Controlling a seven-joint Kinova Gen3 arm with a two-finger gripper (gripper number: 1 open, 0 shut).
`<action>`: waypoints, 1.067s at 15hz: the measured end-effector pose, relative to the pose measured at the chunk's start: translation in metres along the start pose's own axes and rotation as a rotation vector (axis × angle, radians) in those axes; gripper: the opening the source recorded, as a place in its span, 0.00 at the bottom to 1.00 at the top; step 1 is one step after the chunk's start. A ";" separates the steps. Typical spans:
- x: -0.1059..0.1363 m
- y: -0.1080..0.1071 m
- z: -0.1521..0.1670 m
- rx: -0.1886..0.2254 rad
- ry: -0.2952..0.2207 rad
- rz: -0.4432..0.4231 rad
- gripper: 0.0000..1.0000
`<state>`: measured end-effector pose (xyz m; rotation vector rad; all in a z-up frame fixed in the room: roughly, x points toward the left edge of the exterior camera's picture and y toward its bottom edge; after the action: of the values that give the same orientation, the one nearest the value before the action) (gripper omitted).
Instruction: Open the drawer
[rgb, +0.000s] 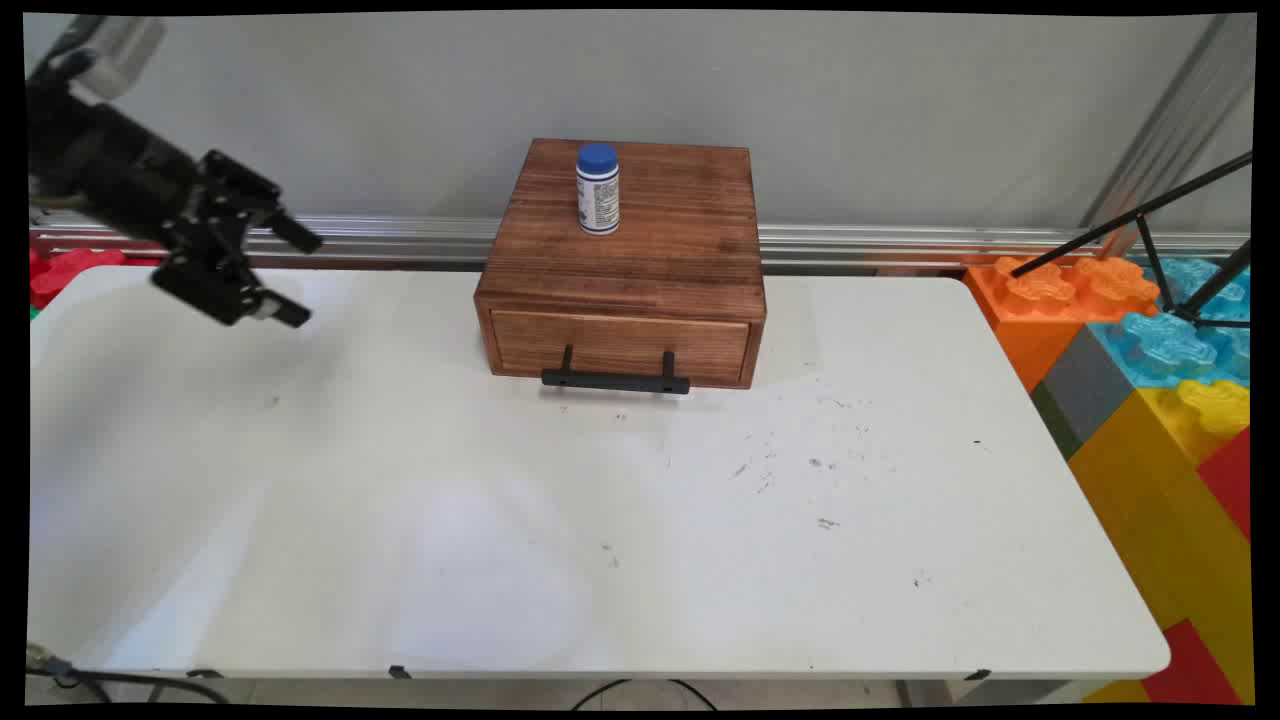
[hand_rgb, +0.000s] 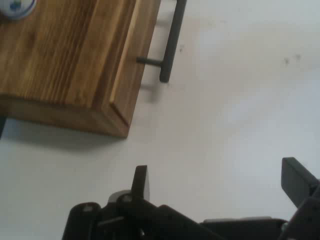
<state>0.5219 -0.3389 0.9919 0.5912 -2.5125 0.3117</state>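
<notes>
Main view shows the claw (rgb: 298, 278), fingers spread apart and holding nothing, raised over the desk's (rgb: 600, 520) left side, well apart from the wooden drawer box (rgb: 625, 265) at the back, whose black handle (rgb: 615, 379) runs left-right facing the near edge, a blue-capped bottle (rgb: 597, 189) standing upright on top.

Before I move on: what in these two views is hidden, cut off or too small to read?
- Drawer contents: hidden in both views; its front is shut flush in the wooden box.
- Bottle label: print too small to read in the main view; in the hand view the top-left corner cuts off all but a sliver.
- Handle: the hand view's top edge cuts off its far end.
- Arm behind the gripper: cut off by the main view's left edge.
</notes>
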 end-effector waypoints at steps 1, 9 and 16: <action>0.009 -0.001 0.006 0.003 -0.001 0.009 1.00; 0.068 -0.013 0.075 0.021 -0.055 0.078 1.00; 0.102 -0.017 0.153 -0.002 -0.108 0.128 1.00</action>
<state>0.3838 -0.4397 0.9221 0.4578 -2.6610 0.3327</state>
